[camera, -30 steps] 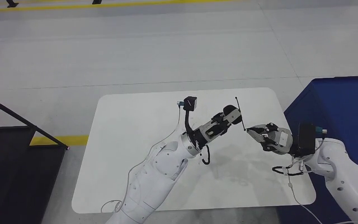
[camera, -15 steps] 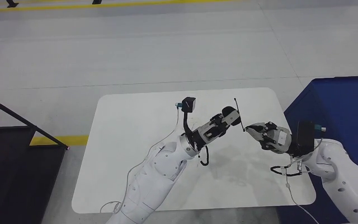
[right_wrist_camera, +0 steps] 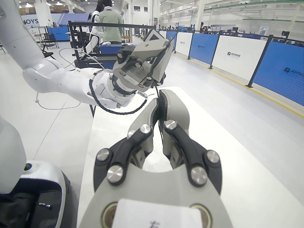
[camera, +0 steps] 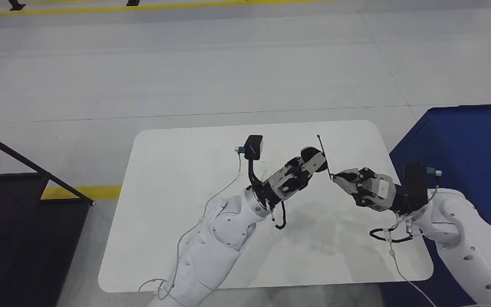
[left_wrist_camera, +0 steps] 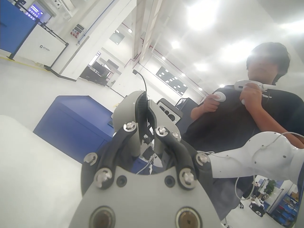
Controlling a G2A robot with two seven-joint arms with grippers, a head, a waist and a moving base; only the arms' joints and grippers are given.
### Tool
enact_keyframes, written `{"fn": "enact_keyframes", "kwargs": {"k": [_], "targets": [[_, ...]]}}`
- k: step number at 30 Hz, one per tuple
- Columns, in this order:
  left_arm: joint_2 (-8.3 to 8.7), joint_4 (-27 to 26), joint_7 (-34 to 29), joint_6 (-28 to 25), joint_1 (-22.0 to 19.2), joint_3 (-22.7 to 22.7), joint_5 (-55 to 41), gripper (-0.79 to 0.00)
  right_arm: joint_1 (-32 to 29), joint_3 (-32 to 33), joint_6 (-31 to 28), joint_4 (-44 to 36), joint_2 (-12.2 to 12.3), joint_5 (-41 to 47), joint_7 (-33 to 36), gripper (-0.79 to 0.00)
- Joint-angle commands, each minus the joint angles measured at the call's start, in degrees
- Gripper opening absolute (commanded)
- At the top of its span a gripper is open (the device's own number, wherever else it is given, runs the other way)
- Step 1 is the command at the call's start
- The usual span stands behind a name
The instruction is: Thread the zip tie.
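Black zip tie (camera: 320,143) stands nearly upright, clamped in the closed left gripper (left_wrist_camera: 145,105) with one end rising above it. The lower end sits pinched in the right gripper (right_wrist_camera: 158,105), just beside the left.

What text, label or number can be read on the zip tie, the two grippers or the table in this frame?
On the zip tie: no print.
On the left gripper: none.
On the right gripper: a white label at its base, its mark cut off by the picture's edge, unreadable.
On the table: none.
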Motion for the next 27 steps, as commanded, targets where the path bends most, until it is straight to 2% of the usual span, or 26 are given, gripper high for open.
{"fn": "enact_keyframes", "kwargs": {"k": [1,27], "targets": [[-0.06,0.0,0.5,0.1,-0.1,0.0,-0.7,-0.785,-0.1,0.1,0.0,-0.3,0.0,-0.7,-0.1,-0.785],[0.23,-1.1,-1.0,1.3,0.2,-0.4,-1.8,-0.785,-1.2,1.1,0.0,-1.0,-0.3,-4.0,-2.7,-0.785]]}}
